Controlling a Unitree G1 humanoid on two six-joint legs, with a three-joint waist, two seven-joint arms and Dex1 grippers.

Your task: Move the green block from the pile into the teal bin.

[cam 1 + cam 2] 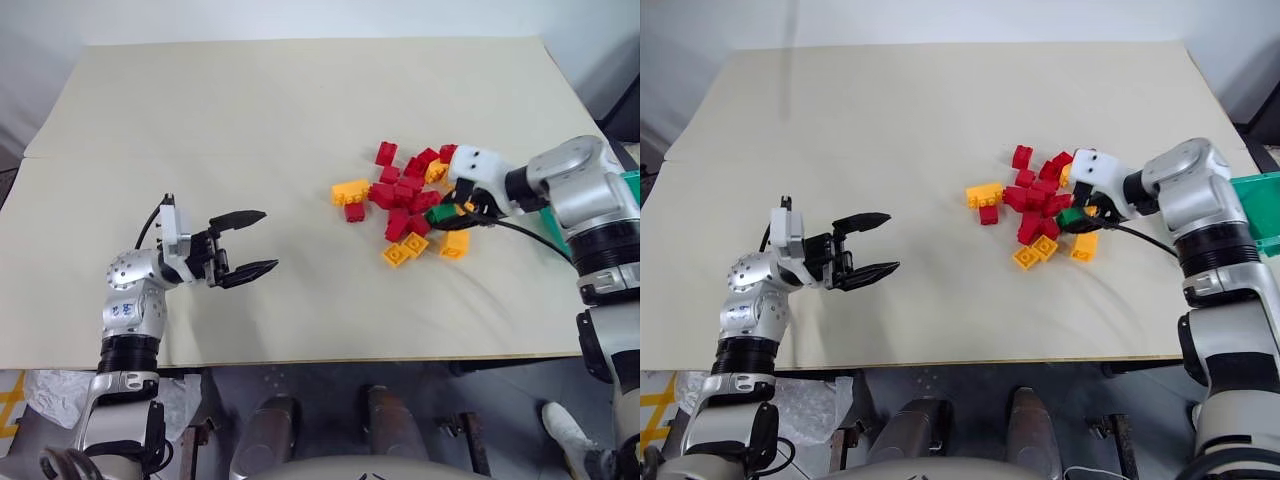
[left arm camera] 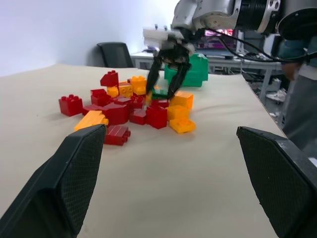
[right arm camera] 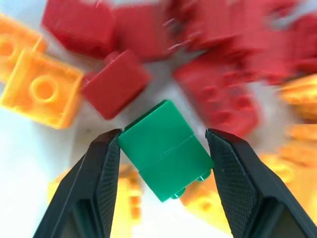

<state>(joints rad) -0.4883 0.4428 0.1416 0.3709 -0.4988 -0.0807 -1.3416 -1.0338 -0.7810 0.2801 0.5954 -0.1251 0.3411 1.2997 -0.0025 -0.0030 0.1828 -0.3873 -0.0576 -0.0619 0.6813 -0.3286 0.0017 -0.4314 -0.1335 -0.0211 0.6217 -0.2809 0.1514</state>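
The small dark-green studded plastic block (image 3: pixel 166 148) sits at the near edge of the pile of red and orange-yellow bricks (image 1: pixel 405 195) on the desk (image 1: pixel 250 120). The right claw (image 3: pixel 161 148) brackets it, fingers touching its sides. It looks light, rigid and smooth; grip flat opposing faces squarely. The left claw (image 1: pixel 245 245) hangs spread, well apart.

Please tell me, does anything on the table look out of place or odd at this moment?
Nothing looks damaged or spilled. The pile is a loose heap of red and orange bricks. The green block sits skewed between the right claw fingers, corner toward one finger, so the grip may come out crooked.
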